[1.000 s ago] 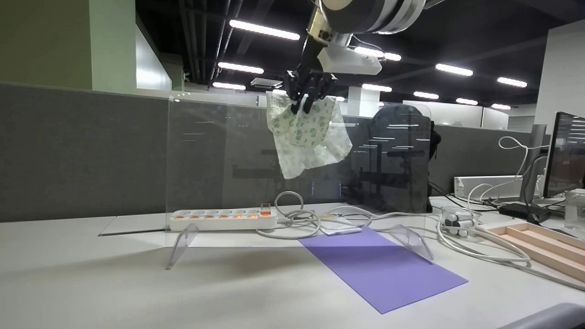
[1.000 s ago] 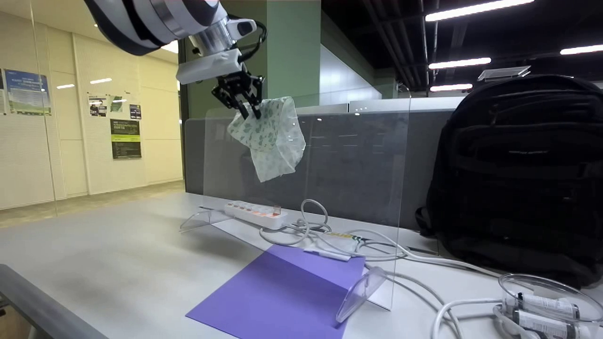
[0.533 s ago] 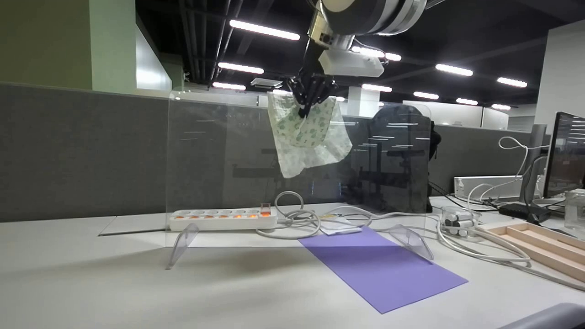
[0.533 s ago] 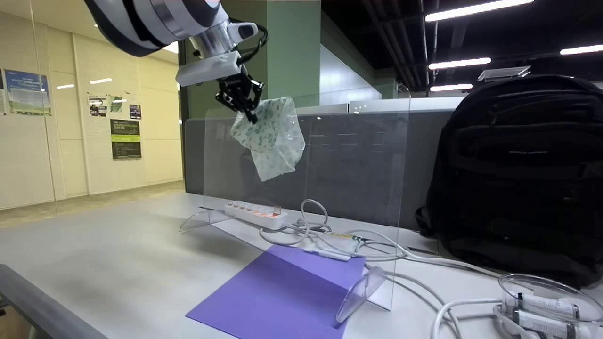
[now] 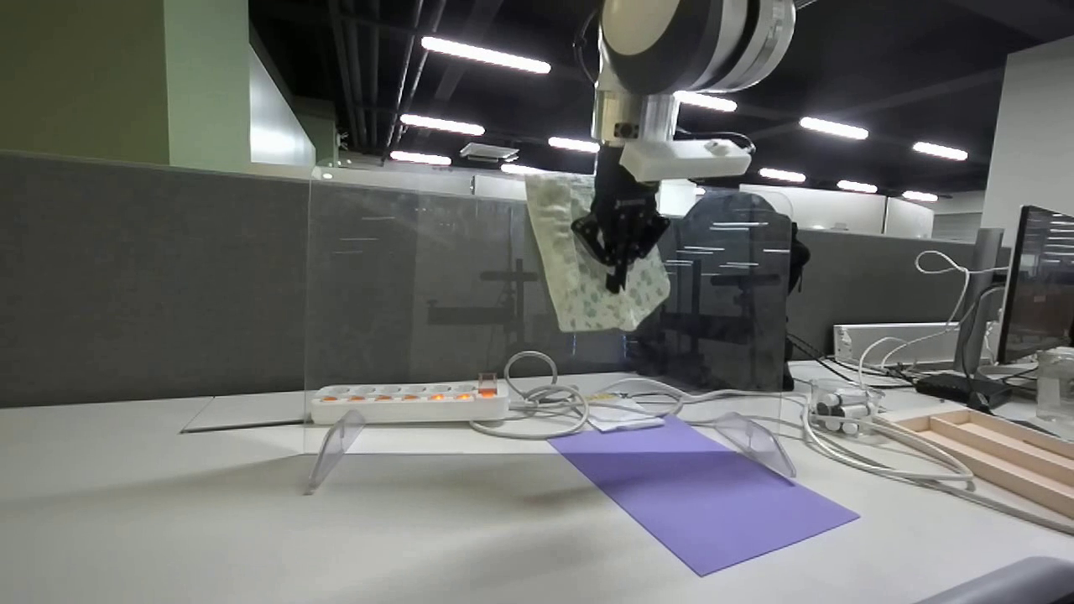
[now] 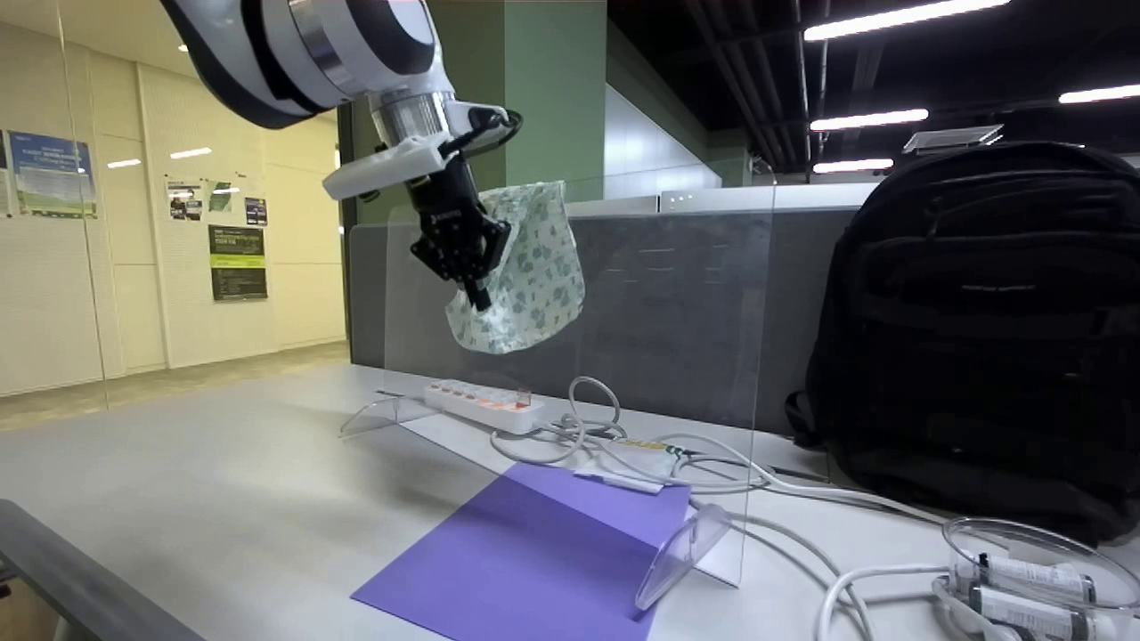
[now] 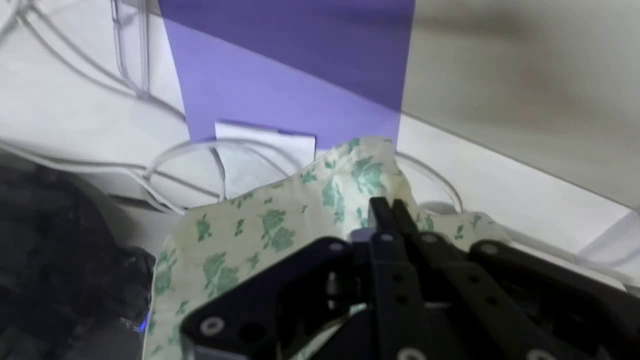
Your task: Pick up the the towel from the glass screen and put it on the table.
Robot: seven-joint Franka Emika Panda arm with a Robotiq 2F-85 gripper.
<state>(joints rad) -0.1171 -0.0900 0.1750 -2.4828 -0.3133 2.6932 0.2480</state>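
The towel [image 5: 579, 298] is pale with green leaf prints and hangs over the top edge of the clear glass screen [image 5: 377, 277]. It also shows in an exterior view [image 6: 543, 285] and in the wrist view [image 7: 240, 235]. My gripper [image 5: 617, 281] is in front of the screen, fingers pointing down and shut on the towel's front flap; it also shows in an exterior view [image 6: 479, 301]. In the wrist view the fingertips [image 7: 389, 205] are almost together against the cloth; the pinched fold is barely visible. The white table [image 5: 168, 528] lies well below the gripper.
A purple sheet [image 5: 705, 495] lies on the table, partly under the screen. Behind the screen are a white power strip [image 5: 411, 406] and looped white cables [image 6: 579, 427]. A black backpack [image 6: 971, 338], a clear jar [image 6: 1033, 579] and a wooden tray [image 5: 990, 453] stand to the side.
The gripper closed on the towel, then moved down and sideways in front of the screen. The towel's front flap now hangs lower and its back part has been drawn up.
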